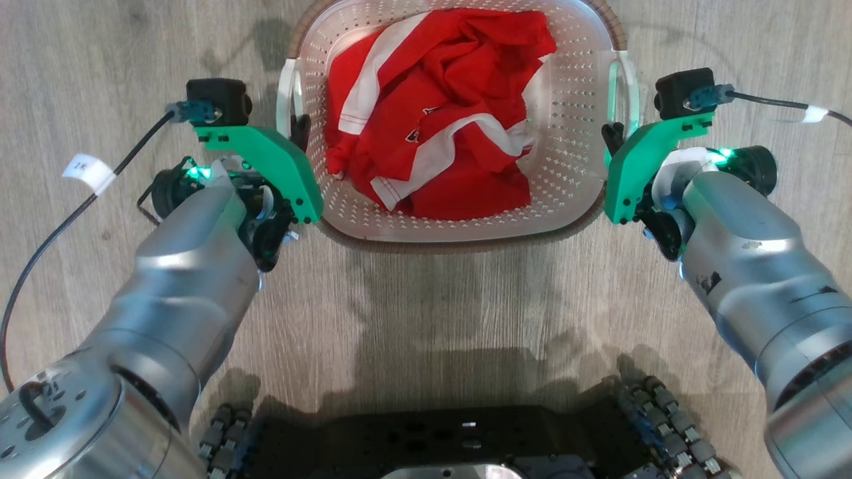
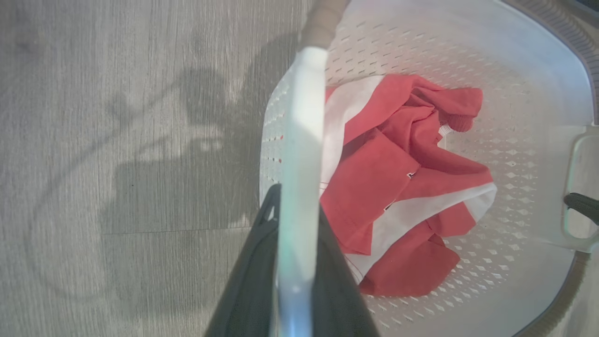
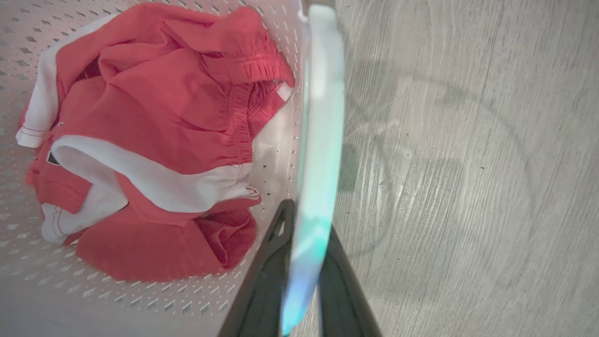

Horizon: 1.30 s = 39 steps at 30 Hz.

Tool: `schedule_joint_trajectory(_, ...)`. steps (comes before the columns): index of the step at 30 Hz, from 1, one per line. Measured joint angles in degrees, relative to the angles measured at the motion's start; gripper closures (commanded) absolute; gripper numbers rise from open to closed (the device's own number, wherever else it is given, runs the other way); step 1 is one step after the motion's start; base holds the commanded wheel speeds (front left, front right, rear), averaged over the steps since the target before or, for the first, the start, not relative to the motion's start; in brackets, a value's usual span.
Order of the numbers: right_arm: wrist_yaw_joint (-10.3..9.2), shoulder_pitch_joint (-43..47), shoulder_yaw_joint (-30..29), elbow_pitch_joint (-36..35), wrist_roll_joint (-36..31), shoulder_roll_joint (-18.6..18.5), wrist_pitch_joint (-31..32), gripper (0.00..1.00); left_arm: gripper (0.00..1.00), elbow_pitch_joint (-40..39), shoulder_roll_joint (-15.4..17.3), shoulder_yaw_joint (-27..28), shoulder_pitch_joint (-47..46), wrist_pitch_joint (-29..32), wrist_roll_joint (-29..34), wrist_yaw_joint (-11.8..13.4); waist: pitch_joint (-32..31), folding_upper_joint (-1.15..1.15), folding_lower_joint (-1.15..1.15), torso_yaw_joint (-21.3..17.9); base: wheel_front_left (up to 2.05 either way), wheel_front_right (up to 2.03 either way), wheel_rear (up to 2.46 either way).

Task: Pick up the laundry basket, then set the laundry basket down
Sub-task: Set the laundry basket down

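The laundry basket is white with perforated walls and a brown rim band, and it sits at the top centre over the wood floor. A crumpled red and white garment lies inside. My left gripper is shut on the basket's left white handle, one dark finger on each side of it. My right gripper grips the right handle the same way. In the wrist views each gripper has the handle bar running up between its fingers. Whether the basket touches the floor I cannot tell.
My dark wheeled base lies at the bottom edge, well back from the basket. A black cable with a white tag trails off to the left, and another cable runs to the right. Grey wood floor surrounds the basket.
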Motion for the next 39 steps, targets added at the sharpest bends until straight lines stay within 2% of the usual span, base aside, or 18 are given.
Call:
schedule_joint_trajectory(4,-0.01,0.0,0.3,0.1,-0.7,0.0,0.1,1.00,1.00,-0.4,0.2,-0.3,0.0,0.1,-0.2,0.0,-0.2,0.00,0.00,0.1,0.00,0.00,0.00)
schedule_joint_trajectory(5,-0.03,0.0,0.7,-0.2,-1.1,0.0,-0.1,0.97,1.00,-0.5,0.2,-0.3,0.0,0.1,-0.7,0.0,-0.2,0.00,0.00,0.2,0.00,0.00,0.00)
schedule_joint_trajectory(6,-0.08,0.0,1.4,-0.6,-1.6,0.0,-0.1,0.58,0.80,-0.6,0.3,-0.2,0.0,0.1,-1.2,0.0,-0.2,0.00,0.00,0.2,0.00,0.00,0.00)
schedule_joint_trajectory(7,-0.36,0.0,2.2,-0.7,-2.1,-0.1,-0.1,0.00,0.29,-0.6,0.6,-0.3,0.0,0.1,-1.4,0.0,-0.2,0.00,0.00,0.2,0.00,0.00,0.00)
schedule_joint_trajectory(8,-0.57,0.1,2.4,-0.8,-2.3,-0.2,-0.1,0.00,0.00,-0.6,0.9,-0.2,-0.1,0.0,-1.5,-0.3,-0.2,0.00,0.00,0.3,0.00,0.00,0.00)
schedule_joint_trajectory(14,-0.58,0.3,3.2,-0.8,-2.2,-2.0,-1.5,0.00,0.00,-0.6,1.7,-0.5,0.0,1.1,-2.1,-0.4,-1.4,0.00,0.00,0.4,0.00,0.00,0.00)
schedule_joint_trajectory(21,-0.58,0.5,3.2,-0.6,-1.2,-2.0,-2.7,0.00,0.00,-0.4,2.0,-1.6,1.2,1.1,-2.4,-0.4,-4.0,0.00,0.00,0.3,0.00,0.00,0.00)
schedule_joint_trajectory(35,-0.59,6.0,3.1,0.3,-0.4,-1.9,-8.8,0.00,0.00,2.2,2.7,-2.7,6.2,-3.3,-0.8,-0.4,-14.1,0.00,0.00,-0.4,0.00,0.00,0.00)
schedule_joint_trajectory(39,-0.59,8.0,2.0,-0.1,-0.4,-1.9,-9.4,0.00,0.00,1.8,3.2,-1.2,6.9,-3.5,1.7,0.8,-17.2,0.00,0.00,-0.5,0.00,0.00,0.00)
